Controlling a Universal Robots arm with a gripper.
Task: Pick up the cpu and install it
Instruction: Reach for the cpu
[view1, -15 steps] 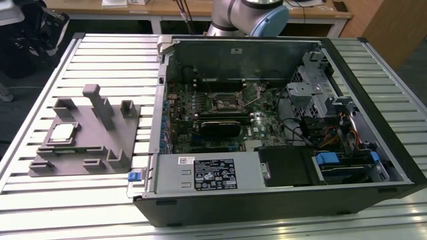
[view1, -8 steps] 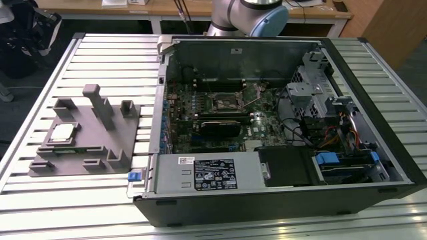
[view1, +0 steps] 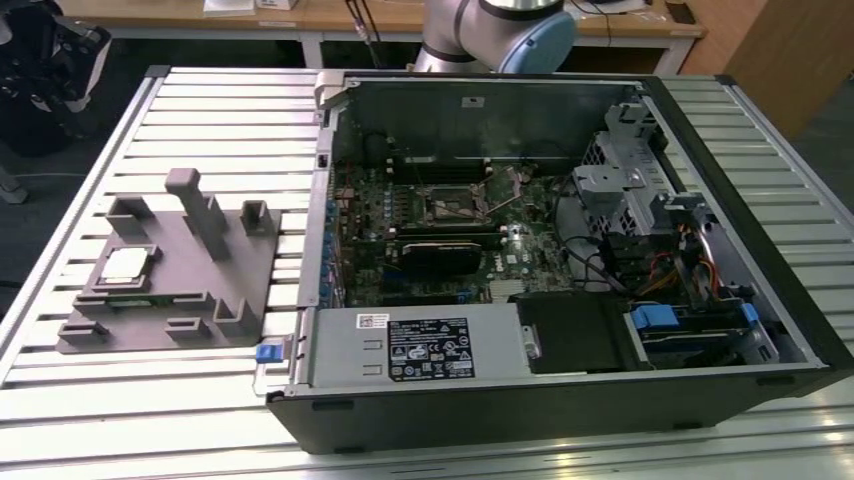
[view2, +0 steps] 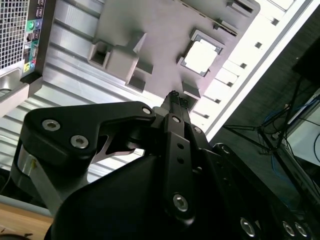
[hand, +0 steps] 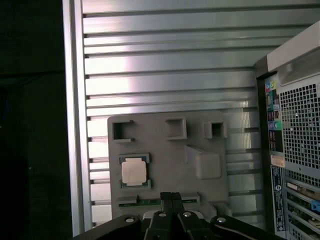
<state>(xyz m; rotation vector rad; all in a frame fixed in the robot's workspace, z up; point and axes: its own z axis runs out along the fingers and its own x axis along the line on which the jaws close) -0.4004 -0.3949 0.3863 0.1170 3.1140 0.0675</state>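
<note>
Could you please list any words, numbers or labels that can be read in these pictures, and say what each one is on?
No text here can be read.
White label on the grey power supply box, exterior view: print too small to read.
Stickers on the back of the computer case, first wrist view: too small to read.
cpu: pale top, no legible marking.
</note>
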